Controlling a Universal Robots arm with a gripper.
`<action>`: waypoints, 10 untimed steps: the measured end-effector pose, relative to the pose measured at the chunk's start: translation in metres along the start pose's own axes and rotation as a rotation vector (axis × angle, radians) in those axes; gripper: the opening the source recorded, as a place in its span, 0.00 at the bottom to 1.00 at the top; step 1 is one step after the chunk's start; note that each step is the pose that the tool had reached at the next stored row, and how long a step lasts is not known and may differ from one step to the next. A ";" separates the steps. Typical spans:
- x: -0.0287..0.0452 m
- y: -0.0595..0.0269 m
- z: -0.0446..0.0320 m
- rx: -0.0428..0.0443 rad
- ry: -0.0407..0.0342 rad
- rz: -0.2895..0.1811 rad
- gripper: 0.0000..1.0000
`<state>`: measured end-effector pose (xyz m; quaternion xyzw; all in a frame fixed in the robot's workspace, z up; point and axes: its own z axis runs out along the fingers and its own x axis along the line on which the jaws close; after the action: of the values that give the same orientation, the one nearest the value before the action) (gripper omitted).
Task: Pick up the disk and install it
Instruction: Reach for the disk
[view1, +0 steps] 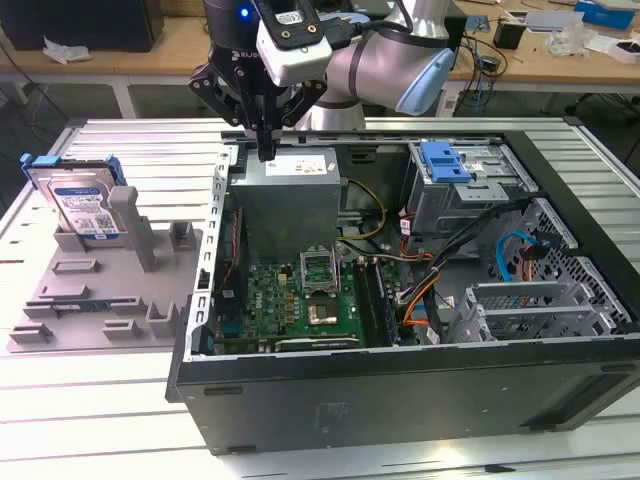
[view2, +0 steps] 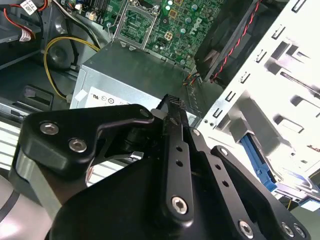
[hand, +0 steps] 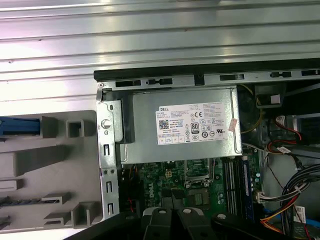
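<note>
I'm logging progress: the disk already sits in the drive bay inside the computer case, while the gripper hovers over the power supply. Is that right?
Not quite. The disk is not in the bay. In the exterior view it stands upright in the grey holder outside the computer case, on the exterior view's left. The rest holds: the gripper hovers over the power supply.

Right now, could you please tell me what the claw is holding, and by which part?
Nothing: the claw is shut and empty above the power supply; the disk stands in the rack.
</note>
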<state>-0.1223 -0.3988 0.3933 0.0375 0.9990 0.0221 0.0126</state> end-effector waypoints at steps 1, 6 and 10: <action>0.0010 0.0002 0.0000 0.0000 -0.0001 0.000 0.11; 0.0178 0.0082 0.0003 0.0001 0.0001 0.000 0.11; 0.0330 0.0149 0.0006 0.0000 -0.0001 0.000 0.11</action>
<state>-0.1541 -0.3814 0.3925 0.0374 0.9990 0.0221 0.0126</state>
